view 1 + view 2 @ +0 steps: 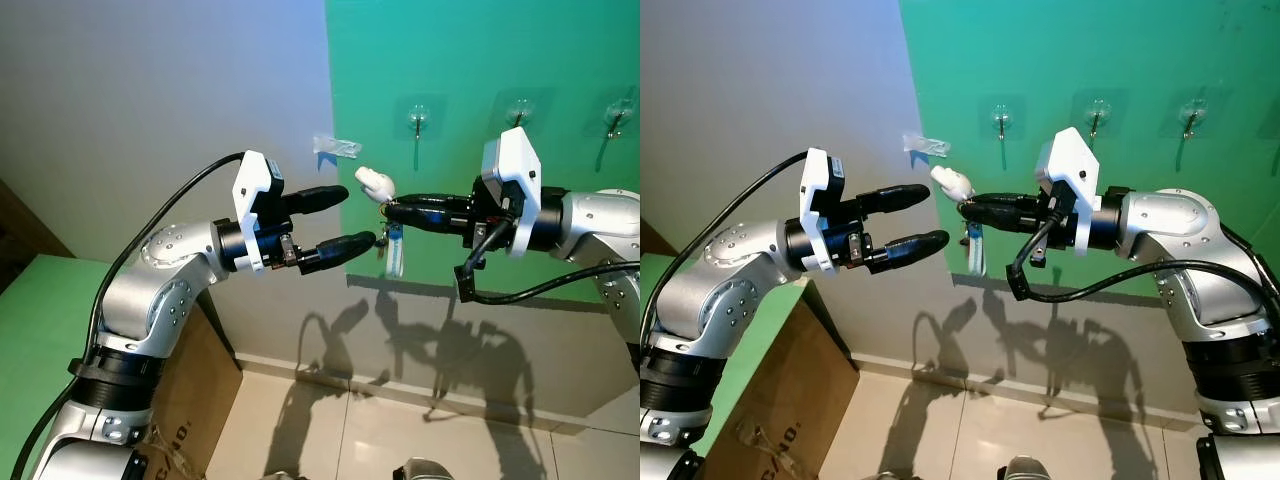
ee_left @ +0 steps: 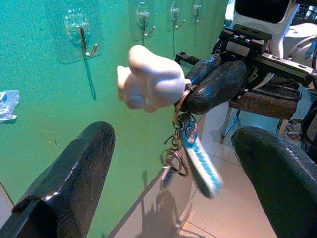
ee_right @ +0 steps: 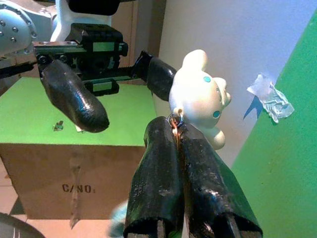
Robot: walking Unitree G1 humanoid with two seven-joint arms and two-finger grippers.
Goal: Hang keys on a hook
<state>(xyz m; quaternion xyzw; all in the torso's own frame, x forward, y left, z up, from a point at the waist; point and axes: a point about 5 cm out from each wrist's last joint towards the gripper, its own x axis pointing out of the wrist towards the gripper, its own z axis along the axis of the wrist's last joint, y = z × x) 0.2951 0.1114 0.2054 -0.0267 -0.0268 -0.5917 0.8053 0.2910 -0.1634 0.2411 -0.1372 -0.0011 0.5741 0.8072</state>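
Note:
A bunch of keys (image 1: 388,240) with a white plush charm (image 1: 376,183) and a blue-white tag (image 2: 203,166) hangs from its ring, held in front of the green wall. My right gripper (image 1: 390,211) is shut on the key ring, fingers pointing left. My left gripper (image 1: 358,217) stands open just left of the keys, one finger (image 1: 320,198) above and one below, not touching them. Clear adhesive hooks (image 1: 419,118) line the green wall above and to the right; the nearest one (image 2: 81,37) shows bare.
A scrap of clear tape (image 1: 337,147) sticks to the wall at the edge of the green panel. A cardboard box (image 1: 190,400) stands at lower left by a green surface (image 1: 30,300). Tiled floor (image 1: 330,430) lies below, and a wicker chair (image 2: 267,101) stands behind.

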